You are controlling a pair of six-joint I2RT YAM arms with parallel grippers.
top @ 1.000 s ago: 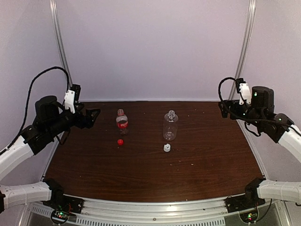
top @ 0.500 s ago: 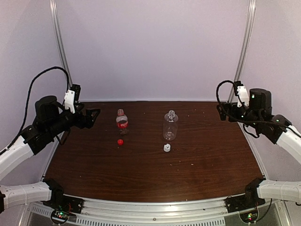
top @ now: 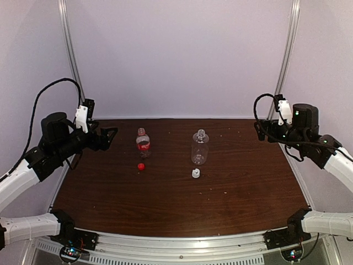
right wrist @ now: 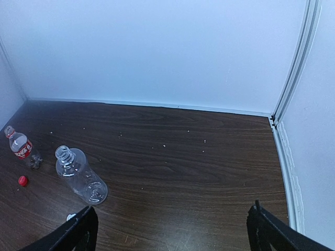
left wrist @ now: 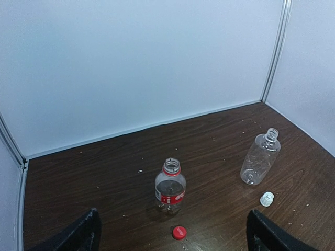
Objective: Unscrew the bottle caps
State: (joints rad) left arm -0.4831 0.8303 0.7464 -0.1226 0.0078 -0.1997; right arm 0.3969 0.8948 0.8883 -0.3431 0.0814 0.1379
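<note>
You see two clear bottles standing upright on the dark wood table (top: pixel 165 204), toward its far half and well apart from each other. The slim bottle (left wrist: pixel 170 188) on the left wears a red label band and a red ring at its neck, and its mouth is open. The red cap (left wrist: pixel 179 232) lies flat on the table just in front of it, apart from the bottle. The wider bottle (left wrist: pixel 260 159) to the right is bare, ribbed near its base, and also uncapped. The white cap (left wrist: pixel 267 198) sits on the wood just in front of it, not touching.

Your left gripper (top: pixel 110 134) hangs over the table's left edge, level with the slim bottle, its pincer spread wide and empty. Your right gripper (top: pixel 260 128) hovers at the far right corner, jaws likewise wide apart, holding nothing.

Against a second ago, the right wrist has crept slightly inward and down; its cable loop sits a little differently. The left arm has not moved. Neither bottles nor caps have shifted.
</note>
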